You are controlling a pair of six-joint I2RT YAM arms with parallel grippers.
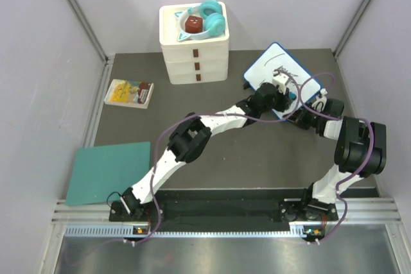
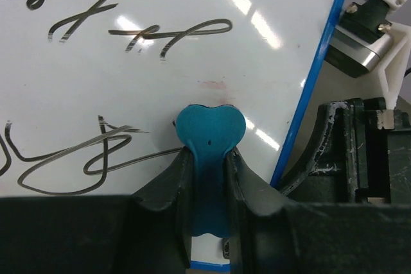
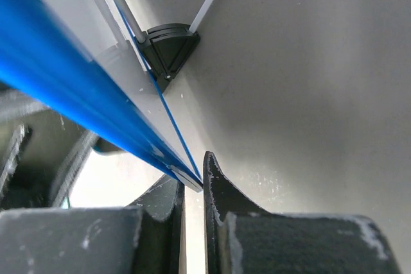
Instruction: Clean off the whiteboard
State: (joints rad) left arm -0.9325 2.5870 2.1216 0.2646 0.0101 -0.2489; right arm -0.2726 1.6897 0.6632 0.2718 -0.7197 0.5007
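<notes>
Teal eraser is pinched tight in the left gripper and pressed to the whiteboard, which sits at the far right of the table, beside the white drawer box; the right gripper is clamped on its blue rim, steadying it. Wiping seems in hand, black scribbles covering much of the face; next, I judge, comes a firm, even sweep across them.

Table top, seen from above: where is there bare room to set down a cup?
Bare mat lies between the yellow booklet, the drawer box and the left arm, and between that arm and the right arm. Crowded: right rear, around the whiteboard.
</notes>
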